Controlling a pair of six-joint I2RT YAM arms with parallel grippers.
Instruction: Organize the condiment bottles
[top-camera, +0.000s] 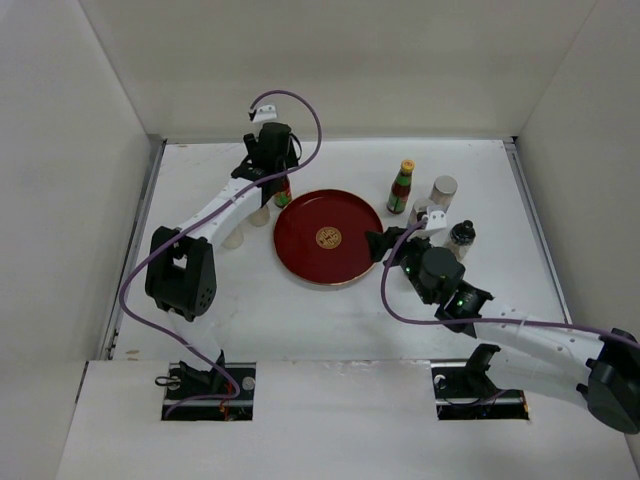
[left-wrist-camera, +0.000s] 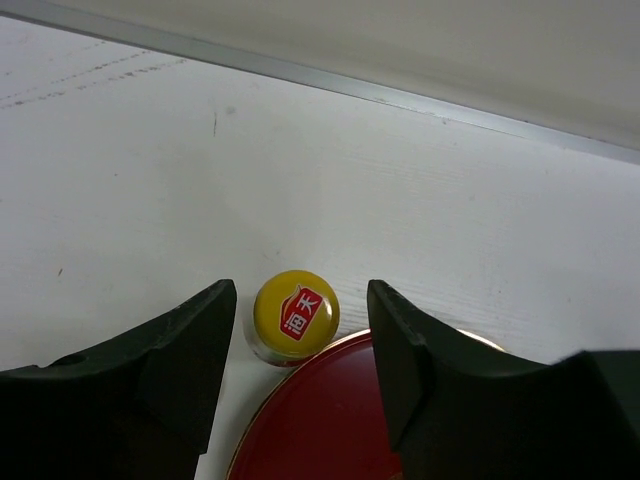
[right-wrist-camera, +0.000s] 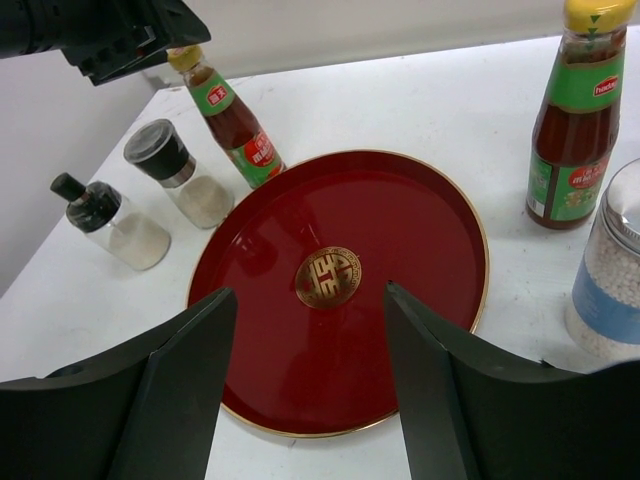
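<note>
A dark red sauce bottle (top-camera: 283, 196) with a yellow cap (left-wrist-camera: 295, 313) stands at the round red tray's (top-camera: 305, 252) far left rim. My left gripper (top-camera: 275, 172) is open above it, a finger either side of the cap (left-wrist-camera: 300, 292), not touching. Two shaker jars (top-camera: 260, 215) (top-camera: 233, 238) stand left of the tray. The second sauce bottle (top-camera: 401, 187) and three jars (top-camera: 443, 190) (top-camera: 460, 238) stand right of it. My right gripper (top-camera: 380, 245) is open and empty at the tray's right rim (right-wrist-camera: 308, 293).
The tray (right-wrist-camera: 420, 210) holds nothing and has a gold emblem (right-wrist-camera: 328, 277) in its middle. White walls close in the table on the left, back and right. In the right wrist view a jar (right-wrist-camera: 610, 285) stands close by on the right.
</note>
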